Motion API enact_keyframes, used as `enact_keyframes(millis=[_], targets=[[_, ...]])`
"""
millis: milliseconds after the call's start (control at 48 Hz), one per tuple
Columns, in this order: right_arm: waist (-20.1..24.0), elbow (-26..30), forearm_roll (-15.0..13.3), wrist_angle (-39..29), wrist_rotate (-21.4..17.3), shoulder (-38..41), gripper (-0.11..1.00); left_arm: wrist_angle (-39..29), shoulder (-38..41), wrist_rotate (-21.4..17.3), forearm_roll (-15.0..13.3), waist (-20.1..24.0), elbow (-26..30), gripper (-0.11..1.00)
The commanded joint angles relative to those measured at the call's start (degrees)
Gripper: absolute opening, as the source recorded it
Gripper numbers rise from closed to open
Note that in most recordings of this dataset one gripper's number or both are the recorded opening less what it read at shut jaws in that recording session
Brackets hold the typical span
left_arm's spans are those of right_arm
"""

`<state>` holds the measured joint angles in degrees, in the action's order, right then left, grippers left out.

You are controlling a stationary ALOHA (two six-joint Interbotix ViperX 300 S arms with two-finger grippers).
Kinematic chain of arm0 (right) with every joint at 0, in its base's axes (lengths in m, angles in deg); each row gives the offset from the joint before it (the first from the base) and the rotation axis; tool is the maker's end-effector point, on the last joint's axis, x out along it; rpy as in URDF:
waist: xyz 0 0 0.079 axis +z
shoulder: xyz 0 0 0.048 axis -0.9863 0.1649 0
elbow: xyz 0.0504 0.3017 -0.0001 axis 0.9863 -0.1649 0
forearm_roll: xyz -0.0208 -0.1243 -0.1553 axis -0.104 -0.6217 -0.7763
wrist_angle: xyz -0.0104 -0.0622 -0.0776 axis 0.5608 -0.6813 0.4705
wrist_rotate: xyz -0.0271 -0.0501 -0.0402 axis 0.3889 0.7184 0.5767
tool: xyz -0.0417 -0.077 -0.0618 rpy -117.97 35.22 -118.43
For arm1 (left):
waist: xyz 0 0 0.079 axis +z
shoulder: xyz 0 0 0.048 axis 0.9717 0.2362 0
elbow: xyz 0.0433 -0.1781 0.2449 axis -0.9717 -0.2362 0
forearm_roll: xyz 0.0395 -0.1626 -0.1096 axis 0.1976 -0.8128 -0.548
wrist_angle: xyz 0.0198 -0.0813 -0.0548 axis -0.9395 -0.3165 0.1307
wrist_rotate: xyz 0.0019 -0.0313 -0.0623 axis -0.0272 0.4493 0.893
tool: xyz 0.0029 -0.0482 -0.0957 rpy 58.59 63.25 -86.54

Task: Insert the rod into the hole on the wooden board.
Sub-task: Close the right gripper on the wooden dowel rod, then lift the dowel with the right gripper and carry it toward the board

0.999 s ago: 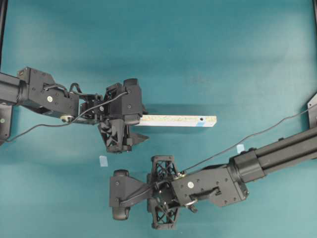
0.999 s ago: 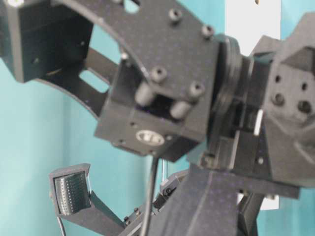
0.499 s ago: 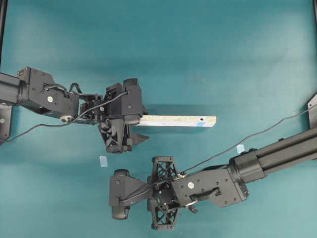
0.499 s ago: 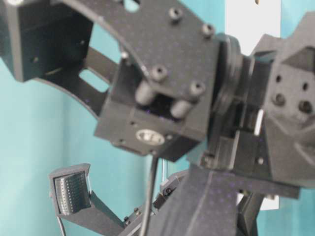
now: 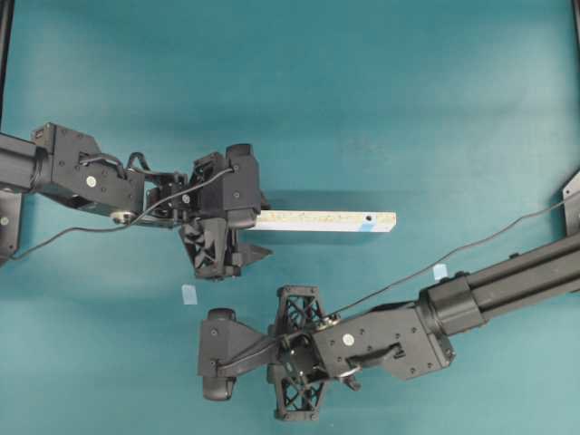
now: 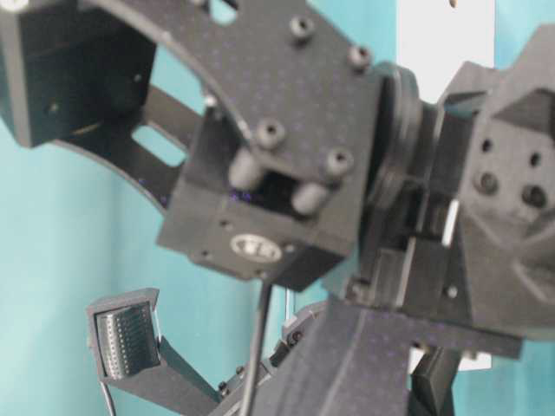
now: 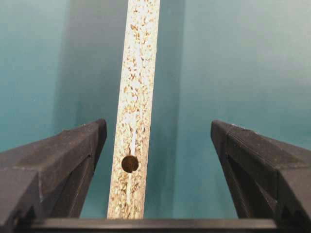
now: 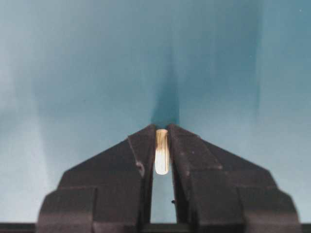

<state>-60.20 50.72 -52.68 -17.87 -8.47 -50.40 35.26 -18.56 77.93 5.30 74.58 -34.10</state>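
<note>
The right gripper (image 8: 162,138) has just narrowed: a second ago its jaws were set wider, and now the two fingers (image 8: 138,155) press in on the rod (image 8: 162,151). In the right wrist view the little cream peg stands between the fingertips, its length running along the fingers, with dark finger on both its sides. It looks pinched, though whether the grip is fully firm I cannot tell. The arm itself has not shifted; only the jaws have moved.

That puts the rod near the front edge of the tabletop, under the right gripper (image 5: 237,355), well apart from the board (image 5: 326,221). From overhead the rod itself is hidden by the gripper.

The left gripper (image 7: 158,145) stays wide, its fingers (image 7: 73,155) straddling the board's plain end without touching it; the dark hole at that end shows between them in the left wrist view. The board lies across the middle of the tabletop, and the hole (image 5: 370,218) the task wants sits near its other end, beside the blue mark (image 5: 370,228).

So the pick looks made or nearly so. What remains, as I judge it, is to lift the rod, carry it to the blue-marked end, stand it over the hole and press it in, with the left gripper likely closing first to steady the board.
</note>
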Motion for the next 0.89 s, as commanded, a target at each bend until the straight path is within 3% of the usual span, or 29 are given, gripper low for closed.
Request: enact_keyframes(millis=[0,604,874], targets=[[0.35,1.49,0.09,0.26,0.09,-1.58,0.11,0.26,-0.88,0.35,0.09,-0.26,0.53,1.00],[-0.70,-0.35,-1.14,3.69,-0.26,-7.65,0.11,0.00,-0.97,0.44,0.09,-0.35,0.53,1.00],[-1.93,-5.89,-8.17,11.95,-0.35,-14.15,0.11,0.00,-0.88,0.44,0.09,-0.79,0.53,1.00]])
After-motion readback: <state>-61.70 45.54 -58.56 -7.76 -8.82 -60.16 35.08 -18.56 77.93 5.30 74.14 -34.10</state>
